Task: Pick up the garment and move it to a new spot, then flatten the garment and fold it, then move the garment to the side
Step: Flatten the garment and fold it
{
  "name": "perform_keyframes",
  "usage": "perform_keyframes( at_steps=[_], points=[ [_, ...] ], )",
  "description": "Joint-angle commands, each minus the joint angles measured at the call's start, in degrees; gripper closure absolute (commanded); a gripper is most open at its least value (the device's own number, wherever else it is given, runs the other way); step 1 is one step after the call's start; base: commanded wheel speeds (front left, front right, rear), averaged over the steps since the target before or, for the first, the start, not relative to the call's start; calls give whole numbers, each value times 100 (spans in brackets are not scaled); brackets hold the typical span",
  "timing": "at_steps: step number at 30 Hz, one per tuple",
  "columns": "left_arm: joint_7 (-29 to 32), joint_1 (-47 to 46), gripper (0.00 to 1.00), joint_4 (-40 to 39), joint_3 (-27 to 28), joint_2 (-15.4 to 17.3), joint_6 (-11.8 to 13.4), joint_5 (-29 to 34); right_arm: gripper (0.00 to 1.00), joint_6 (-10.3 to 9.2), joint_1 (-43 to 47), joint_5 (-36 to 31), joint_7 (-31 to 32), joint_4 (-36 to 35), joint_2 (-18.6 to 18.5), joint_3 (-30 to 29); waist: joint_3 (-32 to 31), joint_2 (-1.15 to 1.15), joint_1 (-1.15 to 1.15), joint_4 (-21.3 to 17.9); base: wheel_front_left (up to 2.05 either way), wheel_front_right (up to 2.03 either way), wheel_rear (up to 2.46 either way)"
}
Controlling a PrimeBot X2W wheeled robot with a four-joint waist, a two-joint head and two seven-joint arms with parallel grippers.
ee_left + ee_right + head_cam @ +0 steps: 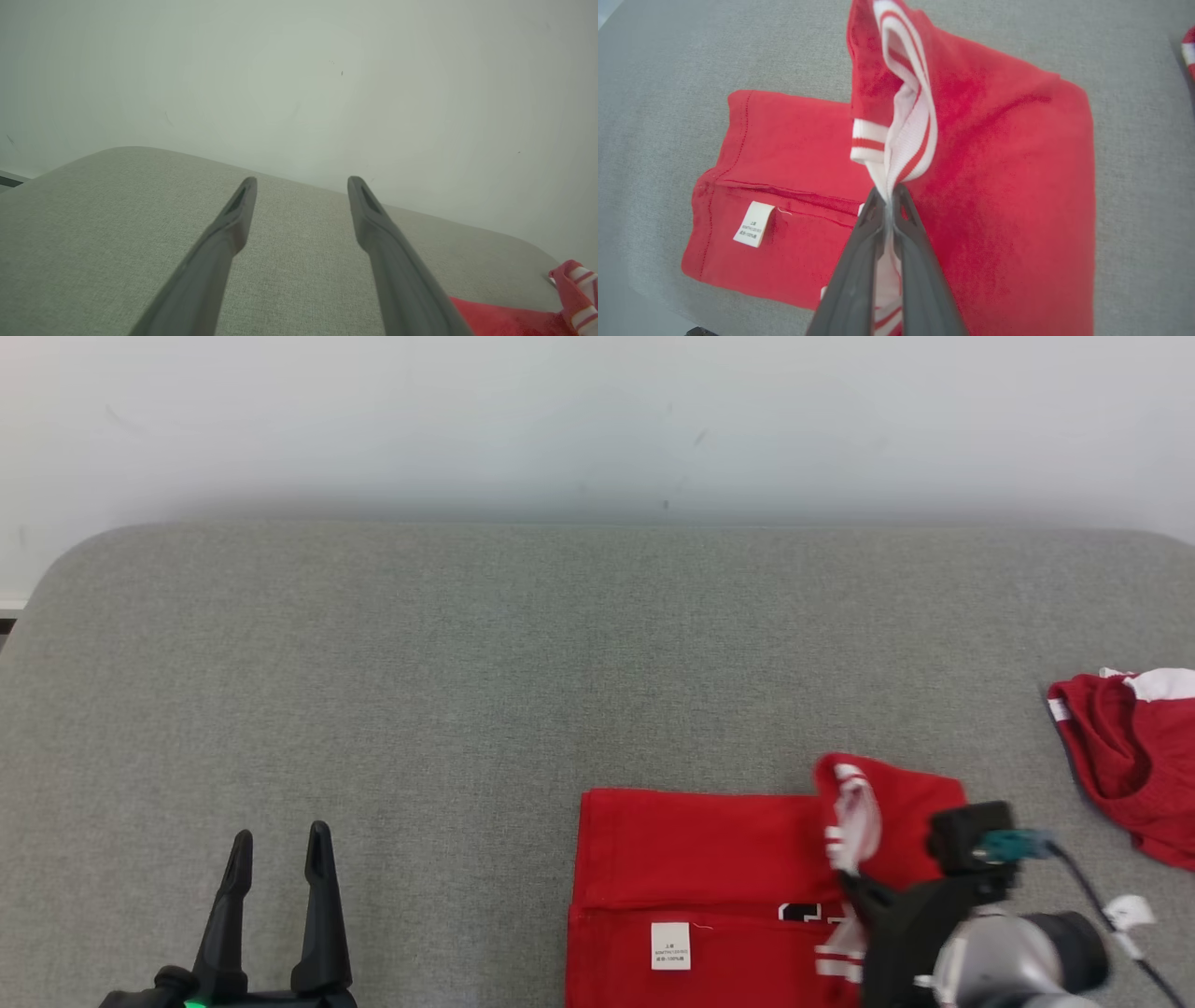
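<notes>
Right gripper (889, 198), jaws shut on striped trim (906, 126) at right end of red garment (709, 859), flap doubled back over body lying lengthwise along near edge of grey fabric surface (467, 663); left gripper (280, 845) (jaws wide, empty) well apart to left.

garment (1008, 186): matt cloth, ribbed trim | surface (373, 663): coarse woven fabric, matt
</notes>
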Motion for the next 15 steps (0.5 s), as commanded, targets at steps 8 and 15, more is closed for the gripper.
perform_keyframes(
  at_steps=[8,15],
  points=[
    [-17,-39,0,12,-111,-5,-9,49,100,-15,-721,395,-311,995,-8,1246,10,-1,0,204,0,0,0],
    [-17,-83,0,33,-167,-5,-9,15,100,-14,-1199,754,-625,1732,-5,1768,53,-1,0,363,0,0,0]
  ],
)
